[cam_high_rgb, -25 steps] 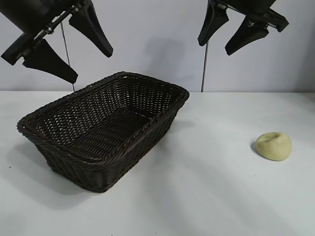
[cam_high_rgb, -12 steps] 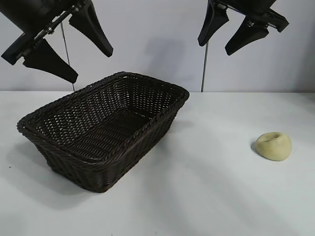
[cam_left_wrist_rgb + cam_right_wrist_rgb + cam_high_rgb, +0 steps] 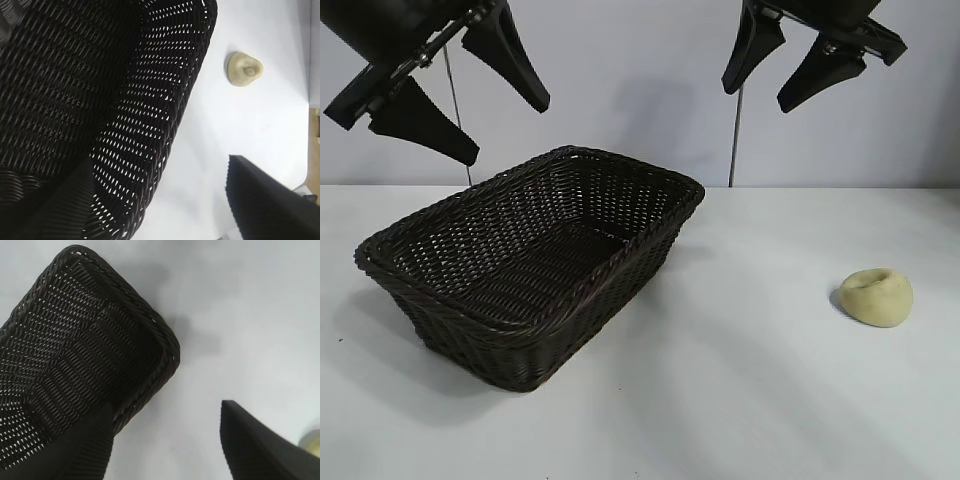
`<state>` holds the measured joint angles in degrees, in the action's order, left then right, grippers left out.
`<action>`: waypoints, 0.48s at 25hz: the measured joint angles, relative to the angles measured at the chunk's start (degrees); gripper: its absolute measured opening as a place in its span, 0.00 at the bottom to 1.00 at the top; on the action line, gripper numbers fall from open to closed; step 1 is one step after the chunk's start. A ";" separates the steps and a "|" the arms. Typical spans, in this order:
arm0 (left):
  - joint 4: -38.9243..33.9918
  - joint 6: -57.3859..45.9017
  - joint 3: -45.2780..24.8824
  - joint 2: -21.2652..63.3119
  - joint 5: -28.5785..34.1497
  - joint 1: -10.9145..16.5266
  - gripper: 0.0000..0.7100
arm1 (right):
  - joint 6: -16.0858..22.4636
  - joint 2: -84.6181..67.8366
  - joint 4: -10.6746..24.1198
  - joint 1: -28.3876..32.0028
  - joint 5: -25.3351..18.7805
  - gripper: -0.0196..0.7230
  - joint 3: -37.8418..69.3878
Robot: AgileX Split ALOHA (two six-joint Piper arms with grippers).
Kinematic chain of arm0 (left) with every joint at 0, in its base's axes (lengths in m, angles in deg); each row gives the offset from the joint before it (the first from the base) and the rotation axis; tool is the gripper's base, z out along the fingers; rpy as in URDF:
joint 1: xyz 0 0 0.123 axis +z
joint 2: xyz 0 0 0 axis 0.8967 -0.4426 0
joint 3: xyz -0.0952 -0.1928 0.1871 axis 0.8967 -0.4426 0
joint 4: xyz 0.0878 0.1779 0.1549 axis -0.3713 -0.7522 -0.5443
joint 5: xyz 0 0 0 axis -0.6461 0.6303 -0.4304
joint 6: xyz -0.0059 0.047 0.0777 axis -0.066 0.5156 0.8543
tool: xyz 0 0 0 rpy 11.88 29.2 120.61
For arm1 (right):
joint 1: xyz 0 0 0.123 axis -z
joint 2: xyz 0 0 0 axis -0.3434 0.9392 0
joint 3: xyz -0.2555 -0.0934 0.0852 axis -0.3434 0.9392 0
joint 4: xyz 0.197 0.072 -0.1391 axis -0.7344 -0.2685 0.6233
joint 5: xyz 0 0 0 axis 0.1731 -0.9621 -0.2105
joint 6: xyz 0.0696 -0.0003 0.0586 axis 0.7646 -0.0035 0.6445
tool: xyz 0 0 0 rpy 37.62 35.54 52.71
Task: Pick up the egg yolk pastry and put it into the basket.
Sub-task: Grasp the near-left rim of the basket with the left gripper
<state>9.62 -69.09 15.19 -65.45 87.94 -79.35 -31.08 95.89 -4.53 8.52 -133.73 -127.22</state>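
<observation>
The egg yolk pastry (image 3: pixel 876 296), a small pale yellow lump with a dimple, lies on the white table at the right; it also shows in the left wrist view (image 3: pixel 243 69), and its edge shows in the right wrist view (image 3: pixel 312 441). The dark brown wicker basket (image 3: pixel 532 255) stands empty at the left and shows in both wrist views (image 3: pixel 125 120) (image 3: pixel 85 355). My left gripper (image 3: pixel 500 120) hangs open high above the basket's far left. My right gripper (image 3: pixel 760 95) hangs open high at the back, above and left of the pastry.
The white table (image 3: pixel 740 390) meets a pale wall at the back. Two thin vertical rods stand at the back, one behind the basket (image 3: pixel 453 110) and one right of it (image 3: pixel 734 140). The table's edge shows in the left wrist view (image 3: pixel 306 100).
</observation>
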 joint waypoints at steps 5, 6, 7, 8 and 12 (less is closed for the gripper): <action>-1.13 -4.36 0.00 2.22 1.49 0.00 0.75 | 0.00 0.00 0.00 0.00 -0.15 0.64 0.00; -1.80 -5.92 0.00 2.84 1.69 0.00 0.75 | 0.00 0.00 0.00 0.00 -0.15 0.64 0.00; -2.63 -8.04 0.00 3.40 1.89 0.00 0.75 | 0.00 0.00 0.00 0.00 -0.15 0.64 0.00; -3.73 -10.22 0.00 4.00 2.13 0.00 0.75 | 0.00 0.00 0.00 0.00 -0.15 0.64 0.00; -9.34 -18.25 -1.17 6.94 2.91 -0.05 0.75 | 0.00 0.00 0.00 0.00 -0.15 0.64 0.00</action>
<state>0.28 -87.34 14.02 -58.51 90.85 -79.40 -31.08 95.89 -4.53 8.52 -133.88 -127.22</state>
